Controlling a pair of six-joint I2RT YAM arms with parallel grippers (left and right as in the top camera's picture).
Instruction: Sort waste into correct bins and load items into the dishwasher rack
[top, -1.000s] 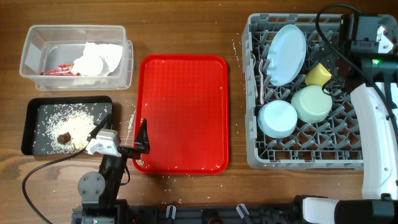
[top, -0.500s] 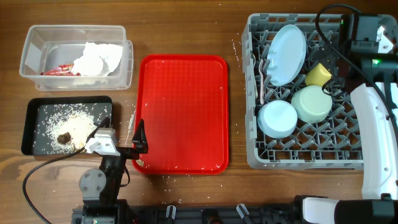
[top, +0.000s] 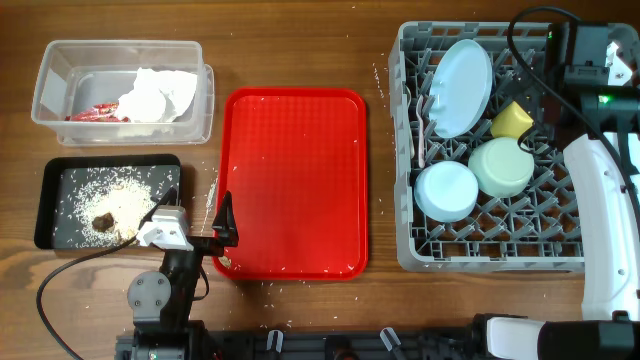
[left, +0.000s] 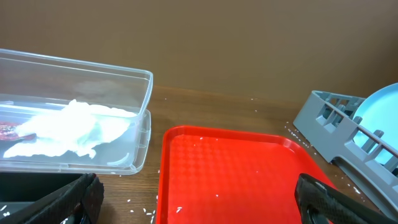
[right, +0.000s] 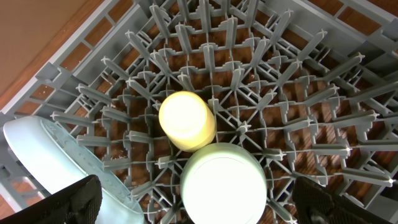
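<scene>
The clear tub (top: 205, 100) holds white napkins (top: 155, 95) and a red wrapper (top: 95, 113). Rice crumbs (top: 110, 185) and brown scraps (top: 105, 222) lie in the black tray (top: 45, 200). In the grey rack (top: 480, 255) a pale blue plate (top: 462, 85) leans on edge. Beside it are a yellow cup (top: 512, 120), a mint bowl (top: 500, 165) and an upturned pale blue bowl (top: 446, 190). My left gripper (top: 197, 208) is open and empty, raised between the black tray and the red tray (top: 295, 180). My right gripper (right: 199, 199) hangs open above the bowl (right: 224, 183) and cup (right: 186, 121), holding nothing.
The red tray carries a few rice grains, and more grains lie on the wood by its left edge (top: 212, 190). My right arm (top: 600, 200) runs along the rack's right side. The tub (left: 140, 99) and rack (left: 329, 124) flank the tray in the left wrist view.
My left gripper has shifted slightly to the left. Nothing else has moved.
</scene>
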